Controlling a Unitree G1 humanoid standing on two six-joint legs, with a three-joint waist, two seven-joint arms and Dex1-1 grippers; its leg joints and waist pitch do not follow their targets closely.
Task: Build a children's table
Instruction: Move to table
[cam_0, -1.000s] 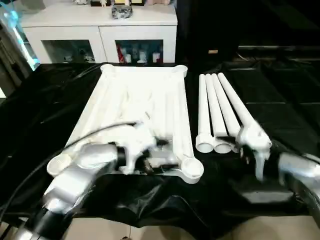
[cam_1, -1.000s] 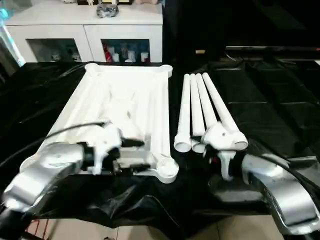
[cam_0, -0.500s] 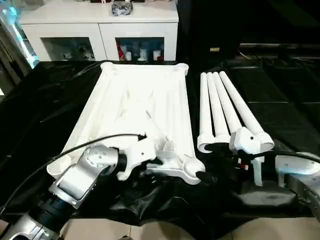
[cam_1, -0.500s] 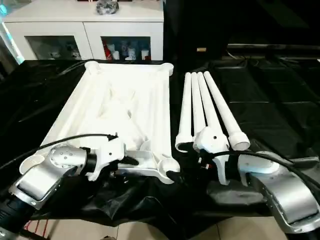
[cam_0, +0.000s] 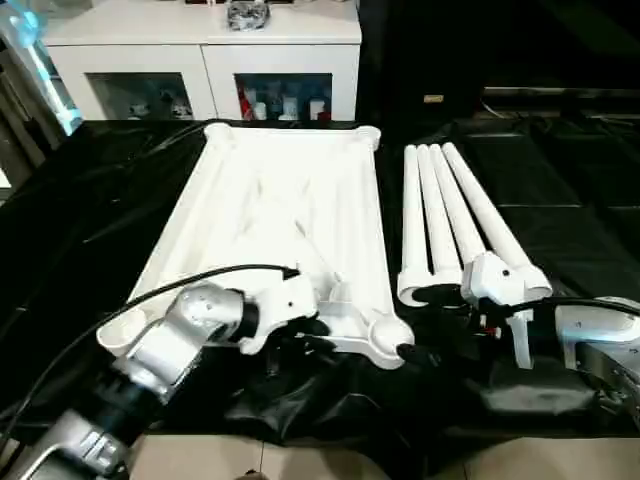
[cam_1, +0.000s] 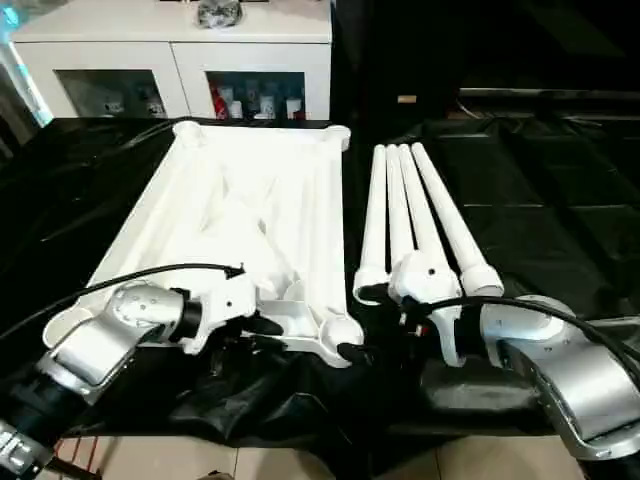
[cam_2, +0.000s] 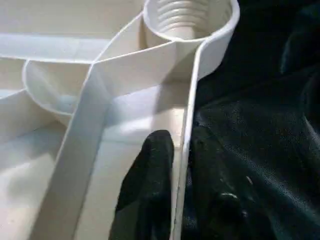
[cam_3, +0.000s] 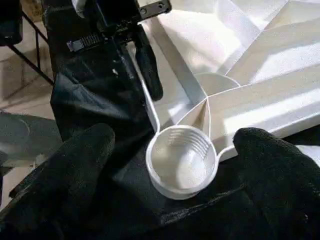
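The white tabletop (cam_0: 280, 200) lies underside up on black cloth, ribs and round corner sockets showing. Four white legs (cam_0: 440, 215) lie side by side to its right. My left gripper (cam_0: 300, 335) is at the tabletop's near edge. In the left wrist view the left gripper (cam_2: 180, 142) is shut on the thin rim, one finger (cam_2: 150, 185) inside and the other outside. My right gripper (cam_3: 172, 137) stands open, its fingers (cam_3: 65, 170) spread either side of the near right corner socket (cam_3: 182, 160) without touching it. That socket (cam_0: 385, 335) is threaded inside.
A white glass-door cabinet (cam_0: 205, 60) stands behind the table. Crumpled black cloth (cam_0: 560, 230) covers the work surface and hangs over its near edge. A black cable (cam_0: 150, 295) runs along my left forearm. Pale floor (cam_0: 300, 460) shows below.
My left gripper's fingers have closed on the tabletop's near rim. My right gripper has swung left from the leg ends to the near right corner socket, staying open.
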